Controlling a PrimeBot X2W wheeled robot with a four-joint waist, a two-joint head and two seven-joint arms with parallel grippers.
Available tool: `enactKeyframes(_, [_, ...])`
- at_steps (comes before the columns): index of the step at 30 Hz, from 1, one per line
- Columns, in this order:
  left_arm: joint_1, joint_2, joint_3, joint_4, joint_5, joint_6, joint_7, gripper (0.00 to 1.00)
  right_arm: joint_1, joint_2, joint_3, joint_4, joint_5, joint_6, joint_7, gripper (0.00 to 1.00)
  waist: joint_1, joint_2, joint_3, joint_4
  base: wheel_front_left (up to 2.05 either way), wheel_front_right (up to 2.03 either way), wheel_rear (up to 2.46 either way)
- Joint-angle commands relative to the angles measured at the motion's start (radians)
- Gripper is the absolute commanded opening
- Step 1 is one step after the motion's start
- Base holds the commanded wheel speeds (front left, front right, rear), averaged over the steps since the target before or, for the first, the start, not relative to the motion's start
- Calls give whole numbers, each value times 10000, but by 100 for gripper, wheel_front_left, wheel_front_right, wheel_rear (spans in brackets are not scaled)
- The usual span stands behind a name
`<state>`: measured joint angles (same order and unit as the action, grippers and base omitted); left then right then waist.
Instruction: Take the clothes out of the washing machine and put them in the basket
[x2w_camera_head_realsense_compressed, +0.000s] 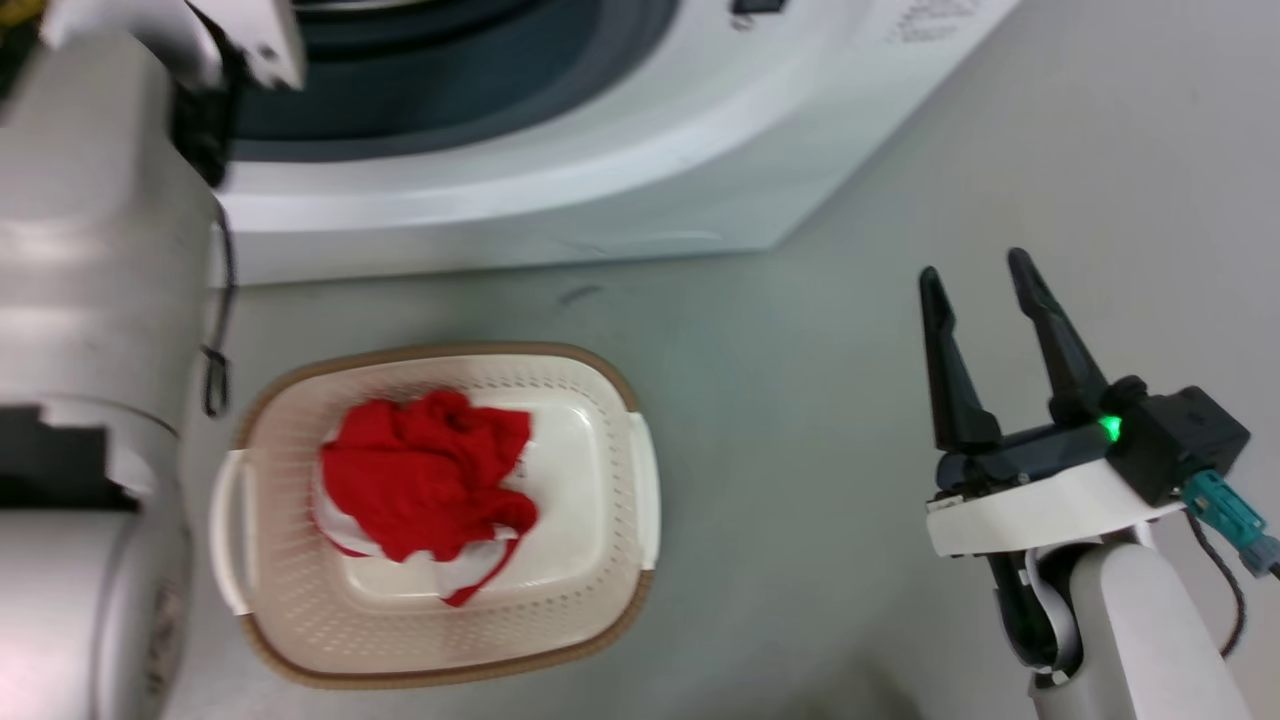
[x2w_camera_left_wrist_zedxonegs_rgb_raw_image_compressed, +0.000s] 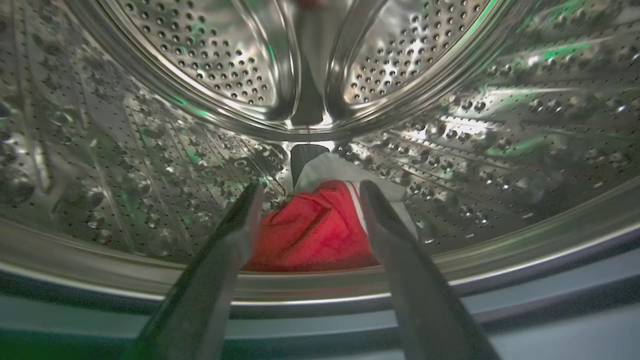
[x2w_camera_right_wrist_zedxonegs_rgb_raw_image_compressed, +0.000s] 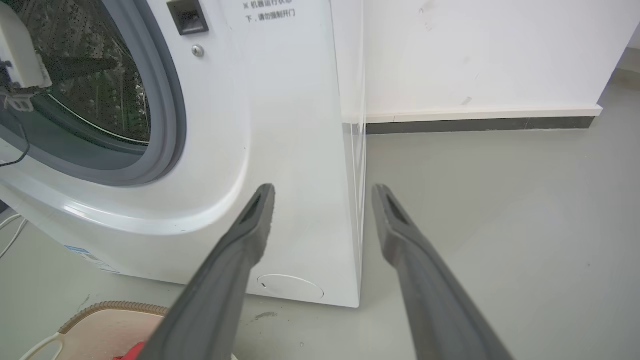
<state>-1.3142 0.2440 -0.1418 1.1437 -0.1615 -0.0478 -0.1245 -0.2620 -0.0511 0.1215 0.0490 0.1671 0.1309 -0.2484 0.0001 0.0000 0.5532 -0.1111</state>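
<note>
Steel, shiny and perforated, all round the left jaws: holding them wide apart inside the drum (x2w_camera_left_wrist_zedxonegs_rgb_raw_image_compressed: 150, 165) of the washing machine (x2w_camera_head_realsense_compressed: 600, 190), gripping nothing. Pointing both dark left fingers (x2w_camera_left_wrist_zedxonegs_rgb_raw_image_compressed: 220, 260) at a red garment (x2w_camera_left_wrist_zedxonegs_rgb_raw_image_compressed: 315, 230) with white trim, lying on the bottom of the drum just past the tips and framed between them, contact with either one impossible to tell. Reaching in through the grey rubber rim (x2w_camera_right_wrist_zedxonegs_rgb_raw_image_compressed: 170, 100) of the porthole, with the pale left forearm (x2w_camera_head_realsense_compressed: 90, 300) rising along the left side of the head view. Holding the right jaws open too, empty, right fingers (x2w_camera_head_realsense_compressed: 950, 380) hovering above the bare grey floor (x2w_camera_head_realsense_compressed: 800, 400), near the machine's front corner and well apart from the porthole. Looking down on the cream perforated basket (x2w_camera_head_realsense_compressed: 600, 600) with its brown rim, standing on the floor just in front of the machine, between the two arms. Carrying a crumpled heap of red and white clothes (x2w_camera_head_realsense_compressed: 420, 480) on its left side, against the basket wall.
</note>
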Motion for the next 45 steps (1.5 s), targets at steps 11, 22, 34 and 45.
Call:
enactKeyframes(11, [-2874,1456,-646,884,641,-73,2103,100,-778,19,953,240,912,-3,-179,100,-1,0,2320,-2032,0,0,0])
enactKeyframes(22, [-4046,2201,-850,1224,725,127,4391,100,-680,19,1729,11,1416,-5,-176,100,-1,0,2982,-2713,0,0,0])
enactKeyframes(34, [-3498,2329,-849,1412,450,674,6528,42,-578,16,2465,-103,1677,-5,-177,100,-1,0,3044,-2917,0,0,0])
enactKeyframes(45, [-3102,2458,-1115,141,601,1076,4451,0,-517,16,2607,-86,1652,-3,-178,100,-1,0,2762,-2947,0,0,0])
